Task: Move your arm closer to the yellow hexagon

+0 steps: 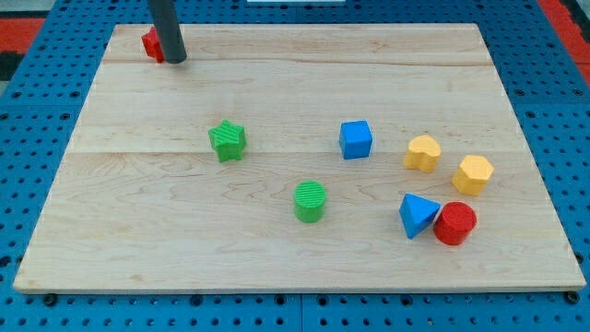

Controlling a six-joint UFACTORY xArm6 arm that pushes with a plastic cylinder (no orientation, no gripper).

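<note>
The tip [175, 60] carried no gripper, resting beside a red block [151, 42] at the board's top left; the yellow hexagon [473, 173], likely light, rigid and slide-prone, sat far right, best approached flat-sided

A pale wooden board [277, 240] carries eight blocks. A red block [151, 43], partly hidden behind the rod, lies in the corner at the view's top left. A green star [227, 140] sits left of the middle and a green cylinder [310, 201] nearer the bottom edge. A blue cube [355, 139] lies right of centre. Toward the right edge sit a yellow heart [423, 152] and a yellow hexagon [473, 173]. Below them, a blue triangle [417, 215] touches a red cylinder [454, 223].
</note>
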